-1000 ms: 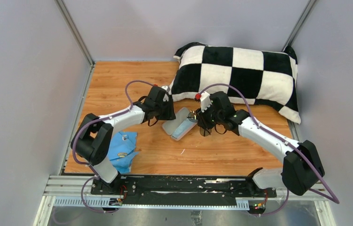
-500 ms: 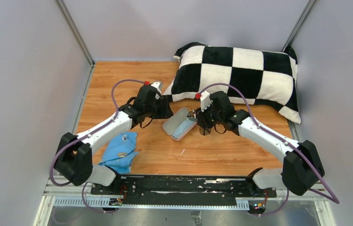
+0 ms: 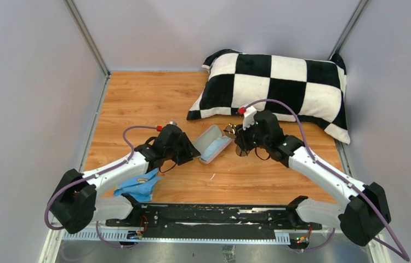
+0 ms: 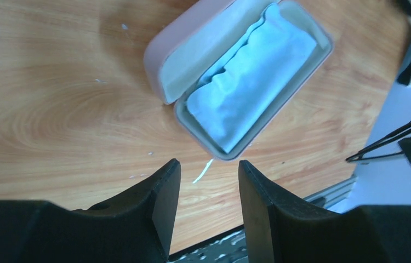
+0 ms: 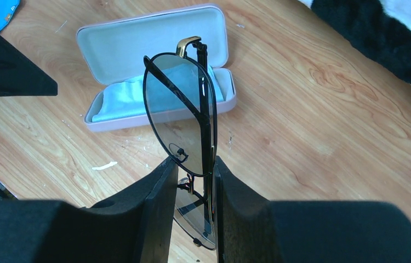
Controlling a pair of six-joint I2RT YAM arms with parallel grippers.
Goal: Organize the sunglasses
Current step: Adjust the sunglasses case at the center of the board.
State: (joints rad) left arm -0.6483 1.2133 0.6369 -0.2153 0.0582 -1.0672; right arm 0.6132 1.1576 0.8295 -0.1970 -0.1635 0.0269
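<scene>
- Your right gripper (image 5: 192,164) was clamped on the thin dark-framed aviator sunglasses with brownish lenses (image 5: 184,120). It pinched them low near the bridge, so they stood on edge above the light wooden table (image 3: 137,98). That hold, I judge, left the frame free to tip down flat.
- The sunglasses hung just to the right of the pink rounded hard-shell case (image 5: 137,44). It lay open with the lid thrown back and a light-blue cloth (image 4: 252,76) bedded in the tray, so it looked ready to receive them.
- Your left gripper (image 4: 209,170) hovered empty with its jaws apart, near the case's left side and not touching it. It was probably posted there to steady the shell or shut the lid.
- Edges: the tray's low rim faced your right gripper and the lid lay on the far side from it, so coming in from the right meant crossing only that rim.
- Room: the black-and-white checkered pillow (image 3: 280,82) sat close behind your right arm, so backing off was tight. Bare wood lay open on the near side. A crumpled blue rag (image 3: 140,183) sat by your left arm, well apart from the case.
</scene>
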